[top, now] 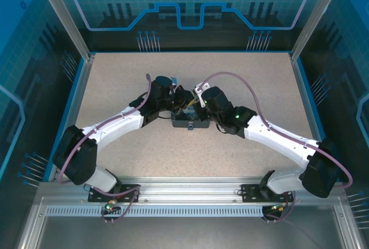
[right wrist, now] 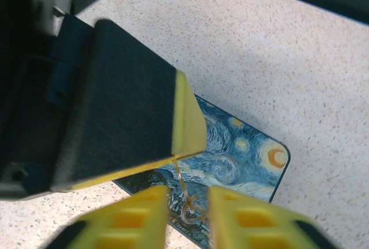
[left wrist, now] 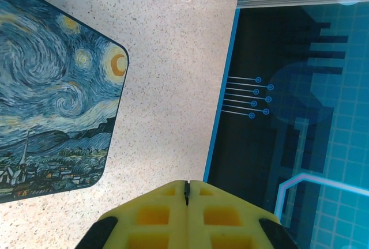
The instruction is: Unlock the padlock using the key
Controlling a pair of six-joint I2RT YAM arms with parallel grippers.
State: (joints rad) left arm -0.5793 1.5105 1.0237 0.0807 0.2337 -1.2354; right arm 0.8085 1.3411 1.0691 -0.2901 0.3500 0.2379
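box | face blue swirls with yellow specks, sides dark | face up, flat | mid-table

One box sits on one speckled bench. There are two arms, the left arm and the right arm. Each carries one pincer, the left pincer and the right pincer, with two yellow fingers apiece. One thin golden key shows.

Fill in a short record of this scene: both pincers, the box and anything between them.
Left pincer: shut, holding the key above the box
Right pincer: open, over the box's printed face
Box: flat on the speckled table, swirl print up
Gold key: thin, from the left pincer's tip down between the right pincer's fingers
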